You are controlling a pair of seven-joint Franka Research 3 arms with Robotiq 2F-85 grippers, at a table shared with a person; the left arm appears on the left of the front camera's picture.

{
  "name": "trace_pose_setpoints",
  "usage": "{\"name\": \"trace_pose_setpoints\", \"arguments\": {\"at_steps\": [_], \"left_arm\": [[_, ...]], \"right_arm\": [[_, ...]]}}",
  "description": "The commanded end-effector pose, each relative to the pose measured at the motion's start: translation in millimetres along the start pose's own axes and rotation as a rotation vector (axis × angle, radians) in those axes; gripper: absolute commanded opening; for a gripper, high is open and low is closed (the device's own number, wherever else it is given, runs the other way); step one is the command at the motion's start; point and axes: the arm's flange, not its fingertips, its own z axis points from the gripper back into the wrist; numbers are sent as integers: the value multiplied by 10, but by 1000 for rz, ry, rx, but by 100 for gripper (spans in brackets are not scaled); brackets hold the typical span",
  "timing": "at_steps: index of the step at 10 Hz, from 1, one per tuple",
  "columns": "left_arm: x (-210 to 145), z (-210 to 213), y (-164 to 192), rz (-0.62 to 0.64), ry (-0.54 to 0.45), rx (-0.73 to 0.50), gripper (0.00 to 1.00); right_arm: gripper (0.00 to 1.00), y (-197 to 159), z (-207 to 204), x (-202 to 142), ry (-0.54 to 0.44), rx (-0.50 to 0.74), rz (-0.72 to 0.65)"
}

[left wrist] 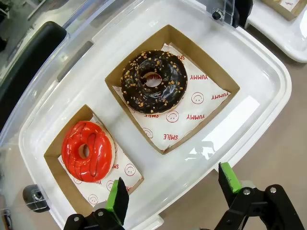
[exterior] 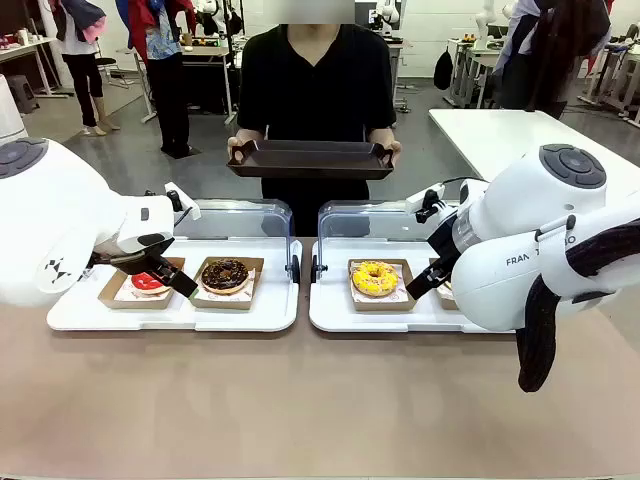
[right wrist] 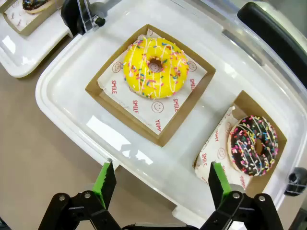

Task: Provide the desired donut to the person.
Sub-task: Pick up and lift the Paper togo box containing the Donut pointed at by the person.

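The person [exterior: 316,90] in a black T-shirt stands at the far side holding a dark tray [exterior: 310,160] with both hands. On the left white tray [exterior: 170,312] lie a red glazed donut [exterior: 148,282] [left wrist: 87,151] and a chocolate nut donut [exterior: 225,274] [left wrist: 153,81], each in a brown paper box. The right white tray [exterior: 345,315] holds a yellow sprinkled donut [exterior: 375,278] [right wrist: 155,67] and a chocolate sprinkled donut [right wrist: 254,143]. My left gripper [left wrist: 171,191] hovers open over the left tray's near rim. Above the right tray's near rim, my right gripper [right wrist: 162,177] hangs open.
Clear hinged lids [exterior: 225,218] stand raised behind both white trays. The tan tabletop [exterior: 300,400] lies bare on my side. Another white table [exterior: 500,135] stands at the back right, with other people farther off.
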Motion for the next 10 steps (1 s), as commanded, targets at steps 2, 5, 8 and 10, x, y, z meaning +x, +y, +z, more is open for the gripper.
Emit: {"name": "trace_pose_setpoints", "arguments": {"at_steps": [2,5,8,10], "left_arm": [[0,0,-1,0,0,0,100],[0,0,-1,0,0,0,100],[-5,24,28,-3,21,15,100],[237,458,140,-17,33,95,100]], "right_arm": [[100,0,0,0,0,0,0],[100,0,0,0,0,0,0],[100,-1,0,0,0,0,0],[100,-32,476,205,49,27,11]]}}
